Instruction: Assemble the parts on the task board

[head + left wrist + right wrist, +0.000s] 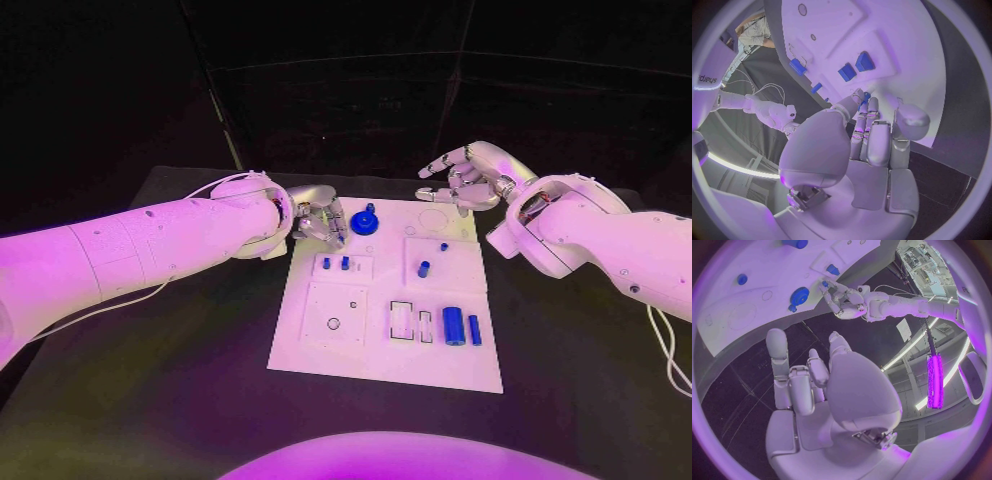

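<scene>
The white task board (378, 352) lies in the middle of the table. A round blue knob (365, 223) stands near its far edge. Four small blue pegs (335, 263) stand further in, and two blue cylinders (462, 326) lie near the front right. My left hand (319, 220) is low over the board's far left corner, fingers bent towards the thumb. A small blue part (866, 95) sits right at its fingertips (824, 284); whether it is gripped is unclear. My right hand (462, 180) hovers above the far right corner, fingers apart, holding nothing.
The board carries raised square plates with holes (335, 322) and rectangular slots (402, 320). Black table (159, 380) surrounds the board on every side. A thin white cable (87, 310) runs under my left arm.
</scene>
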